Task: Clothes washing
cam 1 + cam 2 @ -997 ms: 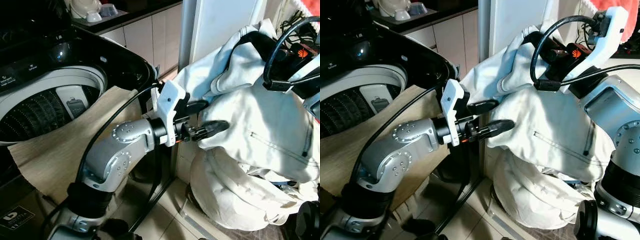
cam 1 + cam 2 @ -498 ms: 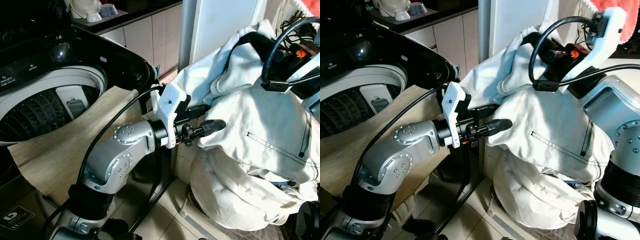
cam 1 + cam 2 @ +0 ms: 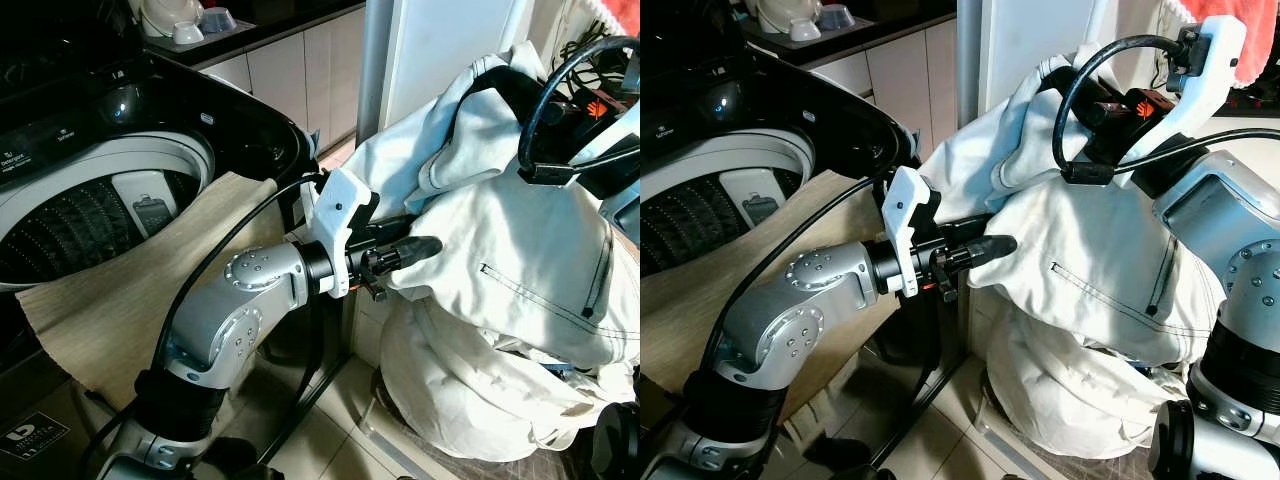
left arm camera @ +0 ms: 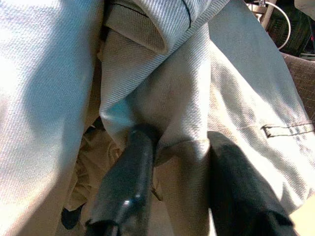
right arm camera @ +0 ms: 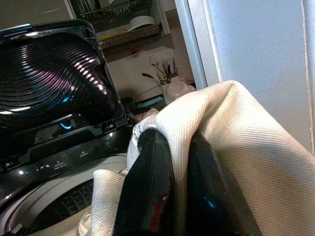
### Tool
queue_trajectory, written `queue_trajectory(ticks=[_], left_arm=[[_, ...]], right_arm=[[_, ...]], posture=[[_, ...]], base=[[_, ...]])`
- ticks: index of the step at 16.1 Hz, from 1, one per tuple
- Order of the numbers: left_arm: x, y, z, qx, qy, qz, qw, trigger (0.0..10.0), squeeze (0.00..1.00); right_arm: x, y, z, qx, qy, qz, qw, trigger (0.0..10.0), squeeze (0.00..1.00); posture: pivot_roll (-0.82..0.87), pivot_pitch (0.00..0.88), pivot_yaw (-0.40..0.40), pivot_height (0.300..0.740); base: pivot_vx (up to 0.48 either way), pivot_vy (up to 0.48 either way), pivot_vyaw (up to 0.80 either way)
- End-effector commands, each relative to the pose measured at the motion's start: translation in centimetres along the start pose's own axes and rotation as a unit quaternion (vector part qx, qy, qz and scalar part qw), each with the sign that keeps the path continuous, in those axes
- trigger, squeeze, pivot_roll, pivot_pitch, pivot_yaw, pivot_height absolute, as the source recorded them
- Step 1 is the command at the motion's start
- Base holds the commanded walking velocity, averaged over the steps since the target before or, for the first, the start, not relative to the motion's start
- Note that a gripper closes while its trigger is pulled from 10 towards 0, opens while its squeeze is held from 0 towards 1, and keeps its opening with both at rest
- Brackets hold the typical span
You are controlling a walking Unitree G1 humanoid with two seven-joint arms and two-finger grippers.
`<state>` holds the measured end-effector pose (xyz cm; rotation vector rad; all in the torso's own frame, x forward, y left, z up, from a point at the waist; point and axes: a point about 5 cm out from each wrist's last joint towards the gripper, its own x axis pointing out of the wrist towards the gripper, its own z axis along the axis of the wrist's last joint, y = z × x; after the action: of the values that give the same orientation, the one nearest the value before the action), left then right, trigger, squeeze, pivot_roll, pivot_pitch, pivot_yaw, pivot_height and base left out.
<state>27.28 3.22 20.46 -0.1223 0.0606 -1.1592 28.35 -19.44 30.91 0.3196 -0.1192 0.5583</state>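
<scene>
Left wrist view: my left gripper (image 4: 174, 189) has a fold of the white garment (image 3: 1110, 270) pinched between its fingers. My right gripper (image 5: 170, 189) clamps the top of the garment, held high. The washer (image 3: 95, 200) lies to my left, nearer the left arm.

White clothes in and over laundry bag

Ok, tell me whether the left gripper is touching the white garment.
Touching. In the left wrist view, the left gripper has a fold of the white garment pinched between its two black fingers.
</scene>
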Motion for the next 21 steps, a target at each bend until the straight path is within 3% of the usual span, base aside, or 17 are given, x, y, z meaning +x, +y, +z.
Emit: queue_trajectory(ticks=[1,2,3,4,7,8,9,10,11,12,13,14,16,17,18,19,21], left_arm=[[-0.3,0.6,0.2,-0.001,-0.007,0.02,1.0,0.0,0.0],[-0.4,0.8,0.4,-0.003,-0.016,0.027,0.999,0.0,0.0],[-0.4,1.0,0.7,-0.004,-0.023,0.033,0.999,0.0,0.0],[-0.5,1.2,1.0,-0.002,-0.03,0.04,0.999,0.0,0.0],[-1.9,4.0,3.7,0.008,-0.078,0.112,0.991,0.0,0.0],[-2.8,5.5,5.8,0.022,-0.109,0.144,0.983,0.0,0.0],[-4.3,7.2,8.5,0.053,-0.14,0.188,0.971,0.0,0.0],[-6.3,9.0,11.9,0.104,-0.177,0.254,0.945,0.0,0.0],[-9.1,10.7,15.9,0.166,-0.22,0.347,0.897,0.0,0.0],[-10.7,11.3,17.8,0.201,-0.235,0.397,0.864,0.0,0.0],[-14.1,11.8,21.3,0.277,-0.266,0.486,0.785,0.0,0.0],[-16.5,11.2,24.0,0.34,-0.293,0.531,0.719,0.0,0.0],[-18.8,9.8,26.7,0.412,-0.319,0.565,0.639,0.0,0.0],[-19.8,9.2,27.9,0.459,-0.321,0.583,0.588,0.0,0.0],[-20.2,9.4,28.1,0.482,-0.308,0.6,0.56,0.0,0.0],[-20.3,9.8,28.0,0.489,-0.297,0.608,0.551,0.0,0.0],[-18.3,15.0,23.2,0.398,-0.165,0.596,0.678,0.0,0.0]], right_arm=[[-0.2,0.8,0.6,-0.015,-0.014,0.018,1.0,0.0,0.0],[-0.2,1.0,0.7,-0.013,-0.015,0.031,0.999,0.0,0.0],[-0.2,1.1,0.6,-0.01,-0.01,0.033,0.999,7.5,1.0],[-0.1,1.4,0.5,0.016,-0.01,0.058,0.998,10.0,1.0],[-0.6,2.4,0.7,-0.018,-0.009,0.088,0.996,10.0,1.0],[-0.8,2.7,0.9,-0.026,-0.015,0.098,0.995,10.0,1.0],[-1.2,3.3,1.2,-0.035,-0.023,0.122,0.992,10.0,0.0],[-1.4,3.8,1.3,-0.05,-0.029,0.137,0.989,10.0,0.0],[-1.6,4.0,1.3,-0.058,-0.031,0.142,0.988,10.0,0.0],[-1.7,4.0,1.2,-0.058,-0.031,0.141,0.988,10.0,0.0],[-1.7,3.8,1.0,-0.061,-0.027,0.131,0.989,10.0,0.0],[-1.7,3.3,0.8,-0.066,-0.022,0.116,0.991,10.0,0.0],[-1.7,3.1,0.6,-0.069,-0.019,0.11,0.991,10.0,0.0],[-1.7,3.1,0.4,-0.074,-0.014,0.111,0.991,10.0,0.0],[-1.6,3.1,0.2,-0.082,-0.008,0.113,0.99,10.0,0.0],[-1.6,3.1,0.1,-0.084,-0.007,0.113,0.99,10.0,0.0],[-1.6,3.2,-0.4,-0.093,0.003,0.111,0.989,10.0,0.0]], posture=[[-0.17,0.0,0.051,0.74],[-0.17,0.0,0.049,0.74],[-0.17,0.0,0.049,0.74],[-0.17,0.0,0.049,0.74],[-0.17,0.0,0.053,0.74],[-0.16,0.0,0.055,0.74],[-0.16,0.0,0.056,0.74],[-0.17,0.0,0.058,0.74],[-0.16,0.0,0.061,0.74],[-0.16,0.0,0.061,0.74],[-0.16,0.0,0.063,0.74],[-0.16,0.0,0.063,0.74],[-0.15,0.0,0.059,0.74],[-0.15,0.0,0.058,0.74],[-0.15,0.0,0.058,0.74],[-0.15,0.0,0.058,0.74],[-0.16,0.0,0.062,0.74]], base=[[0.0,0.0,0.0],[0.0,0.0,0.0],[0.0,0.0,0.0],[0.0,0.0,0.0],[0.0,0.0,0.0],[0.0,0.0,0.0],[0.0,0.0,0.0],[0.0,0.0,0.0],[0.0,0.0,0.0],[0.0,0.0,0.0],[0.0,0.0,0.0],[0.0,0.0,0.0],[0.0,0.0,0.0],[0.0,0.0,0.0],[0.0,0.0,0.0],[0.0,0.0,0.0],[0.0,0.0,0.0]])
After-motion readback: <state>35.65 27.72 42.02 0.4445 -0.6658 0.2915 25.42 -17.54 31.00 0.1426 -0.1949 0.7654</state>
